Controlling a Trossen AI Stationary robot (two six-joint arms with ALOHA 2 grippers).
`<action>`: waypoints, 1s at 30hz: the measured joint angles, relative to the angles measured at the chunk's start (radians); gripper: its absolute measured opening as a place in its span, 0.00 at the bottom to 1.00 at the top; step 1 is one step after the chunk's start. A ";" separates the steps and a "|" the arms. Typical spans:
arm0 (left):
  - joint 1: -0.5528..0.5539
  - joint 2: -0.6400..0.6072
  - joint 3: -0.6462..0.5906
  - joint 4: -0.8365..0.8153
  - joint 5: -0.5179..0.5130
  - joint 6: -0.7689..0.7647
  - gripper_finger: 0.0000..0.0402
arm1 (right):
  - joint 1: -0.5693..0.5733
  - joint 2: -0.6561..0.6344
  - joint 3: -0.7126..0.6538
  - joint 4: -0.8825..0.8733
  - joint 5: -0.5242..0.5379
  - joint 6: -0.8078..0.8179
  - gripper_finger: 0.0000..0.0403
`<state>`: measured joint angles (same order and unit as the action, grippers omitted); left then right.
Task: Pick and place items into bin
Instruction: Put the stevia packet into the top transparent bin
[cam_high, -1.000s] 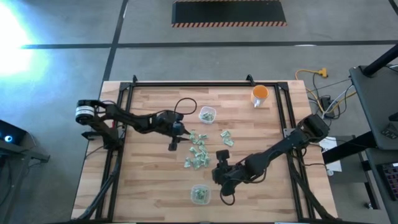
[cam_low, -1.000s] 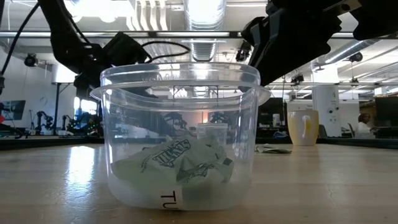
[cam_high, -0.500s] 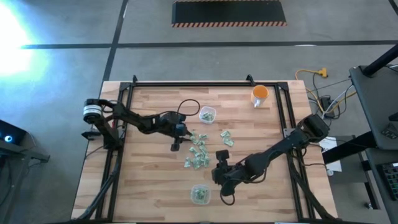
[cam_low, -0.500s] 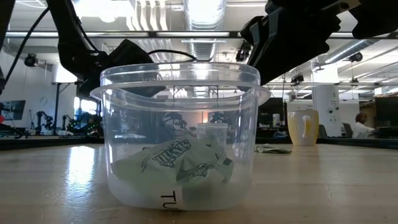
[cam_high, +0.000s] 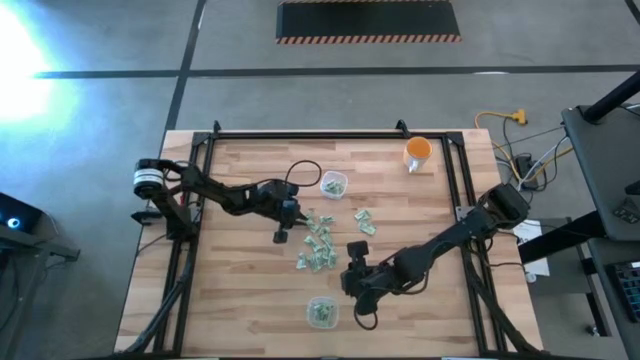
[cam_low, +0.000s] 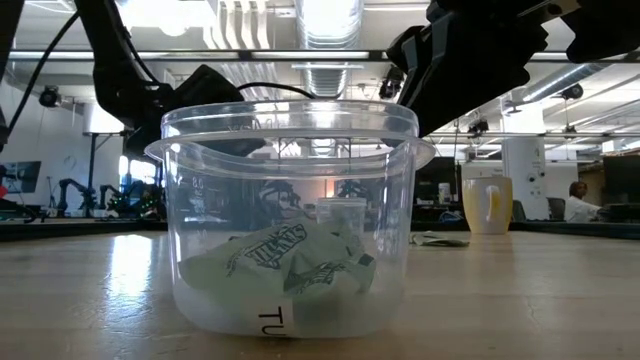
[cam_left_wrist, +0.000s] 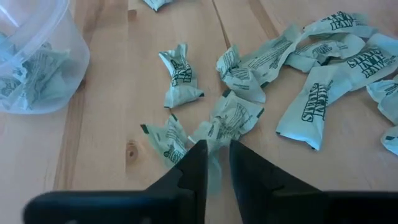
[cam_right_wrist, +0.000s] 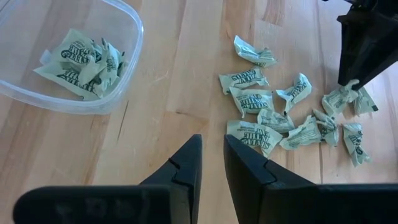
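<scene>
Status: sorting partly done, most wrappers not yet binned.

Done so far: 2 clear plastic tubs hold pieces. The near tub (cam_high: 321, 312), low centre of the high view, has a small clump of green-and-white wrapped pieces (cam_right_wrist: 84, 62) inside; the low view shows them crumpled at its bottom. The far tub (cam_high: 333, 184), upper centre, also holds a few (cam_left_wrist: 28, 74).

Left: a loose scatter of wrapped pieces (cam_high: 320, 243) lies on the wood table (cam_high: 230, 290) at mid-frame, between the 2 tubs. The right wrist view counts roughly 10 there; exact total cannot be told.

Left gripper (cam_left_wrist: 212, 163): at the left edge of the scatter, fingers drawn nearly together and closing around the twisted end of 1 wrapper (cam_left_wrist: 231, 118), which lies on the table, not yet lifted.

Right gripper (cam_right_wrist: 211, 158): lower centre of the high view, beside the near tub, fingers close with a narrow gap, nothing seen between them.

Orange cup (cam_high: 418, 152), upper right, stands apart from the work.

Judgement: well under half complete; the wrapper at the left gripper is likely next for a tub.
</scene>
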<state>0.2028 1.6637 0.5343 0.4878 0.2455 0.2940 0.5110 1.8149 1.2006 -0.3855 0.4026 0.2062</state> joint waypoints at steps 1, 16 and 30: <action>0.000 -0.001 0.000 0.001 0.000 0.001 0.08 | 0.000 0.000 0.000 0.000 0.000 0.000 0.14; 0.000 -0.011 0.000 0.001 0.000 0.012 0.00 | 0.000 0.000 0.000 0.000 0.000 0.000 0.14; -0.009 -0.011 -0.004 -0.004 0.018 0.063 0.11 | 0.000 0.000 -0.003 0.001 0.000 0.001 0.14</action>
<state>0.1936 1.6524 0.5301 0.4835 0.2638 0.3573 0.5110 1.8149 1.1979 -0.3843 0.4022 0.2073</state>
